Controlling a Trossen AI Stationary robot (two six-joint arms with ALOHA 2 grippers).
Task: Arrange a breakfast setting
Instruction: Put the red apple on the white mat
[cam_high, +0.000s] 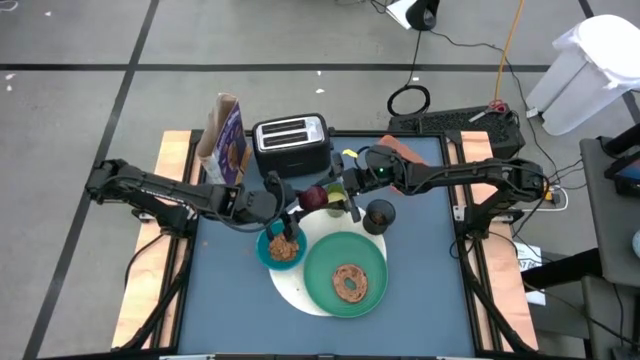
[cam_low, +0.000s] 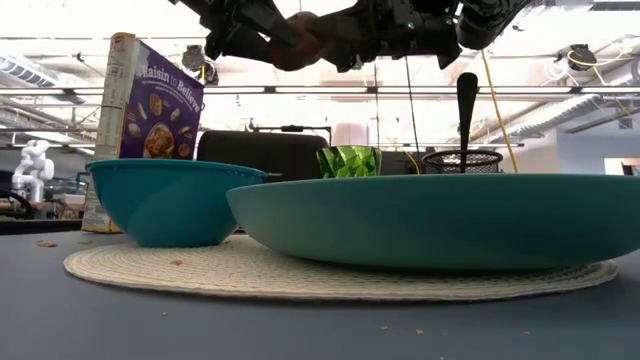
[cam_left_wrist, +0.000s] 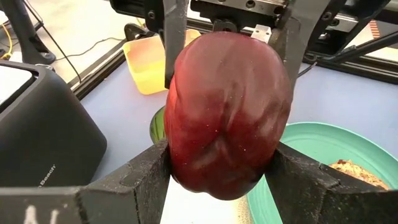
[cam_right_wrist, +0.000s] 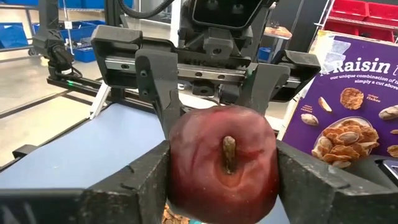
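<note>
Dark-red fruit (cam_right_wrist: 224, 163) between both grippers, left gripper (cam_left_wrist: 221, 168) and right gripper (cam_right_wrist: 222, 177).

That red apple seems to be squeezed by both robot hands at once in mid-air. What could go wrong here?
The dark-red fruit sits between the left gripper and the right gripper together, above the table. If either lets go too early, it might drop onto the table. If the arms pull apart while both grip, the fruit may bruise or slip and knock the lime cup beside it.
</note>
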